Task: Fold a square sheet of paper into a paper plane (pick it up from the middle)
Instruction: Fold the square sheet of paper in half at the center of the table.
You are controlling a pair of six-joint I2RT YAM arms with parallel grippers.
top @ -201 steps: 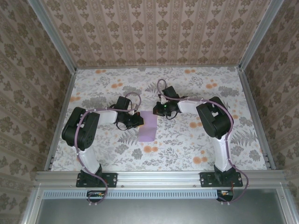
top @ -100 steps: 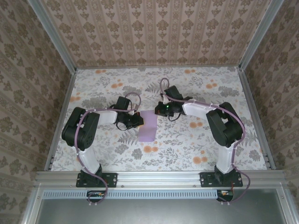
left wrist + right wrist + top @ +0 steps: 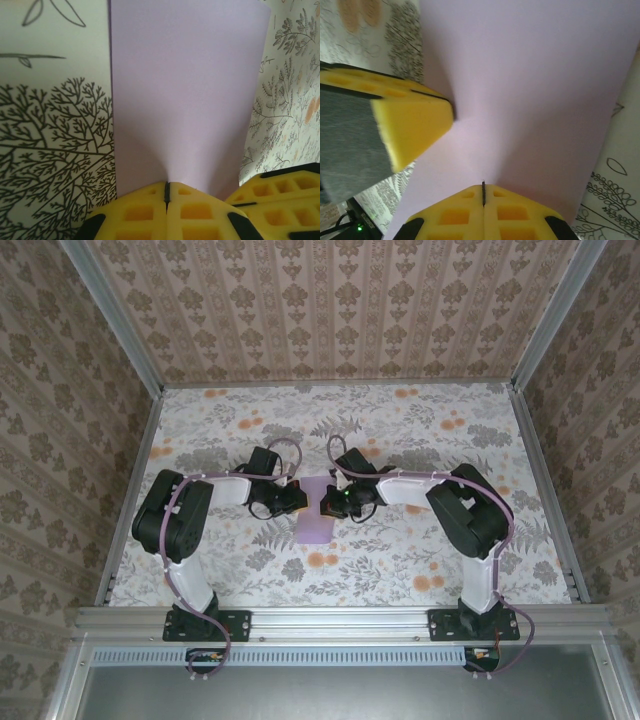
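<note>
The left pincer (image 3: 167, 192) was shut tight, its yellow pads meeting with the sheet (image 3: 185, 90) nipped in the seam, and the paper puckered in a shallow fan toward that point. The right pincer (image 3: 483, 192) was closed too but sliding over the sheet, with soft shadows running into its seam. From above, the two stood tip to tip near the middle of the worktop (image 3: 420, 540), with the lavender sheet between and just in front of them, most of it apparently on or close to the floral surface.

The step looked like the pressing of a fold, with the left pincer staying put and the right sliding along the sheet. To do it well, the left arm probably needed to stay still while the right slid on along the sheet. Thin paper held at one point would likely tear or crumple if the holding side shifted. A slow, straight slide should help the crease form true. Whether the left nip held one layer or a small bunched ridge could not be told, so a gentle slide seemed wise while the fold was pressed
</note>
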